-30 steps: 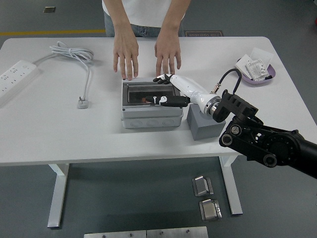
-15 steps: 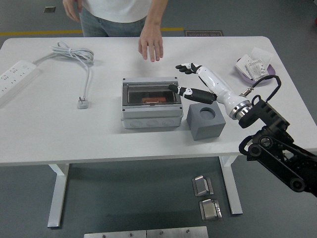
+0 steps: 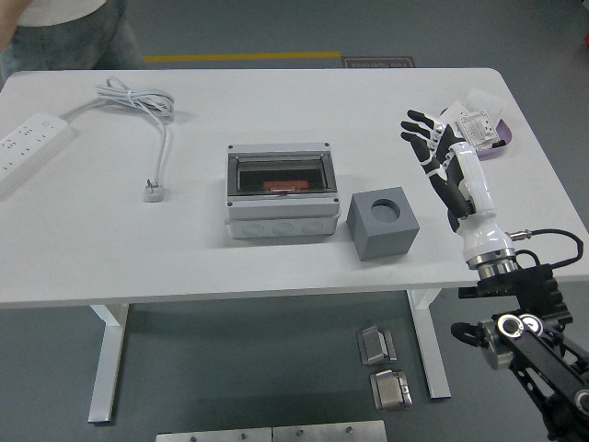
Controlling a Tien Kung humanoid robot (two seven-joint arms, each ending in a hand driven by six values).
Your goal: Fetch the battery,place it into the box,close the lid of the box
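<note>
Right hand (image 3: pixel 440 157) is up over the right side of the tabletop (image 3: pixel 83 249), fingers spread wide and holding nothing, palm well clear of everything below. Just behind it sits a purple dish (image 3: pixel 497 147) with small white packets in it. At the centre, the grey box (image 3: pixel 280 190) has its clear lid down, and something orange, the battery (image 3: pixel 285 186), shows through it inside. A grey block (image 3: pixel 383 222) with a round hole on top stands just beside the box on its right. Far left, a white power strip (image 3: pixel 29 145) and its coiled cable (image 3: pixel 138 101) lie apart. A person (image 3: pixel 64 32) stands at the top left corner.
</note>
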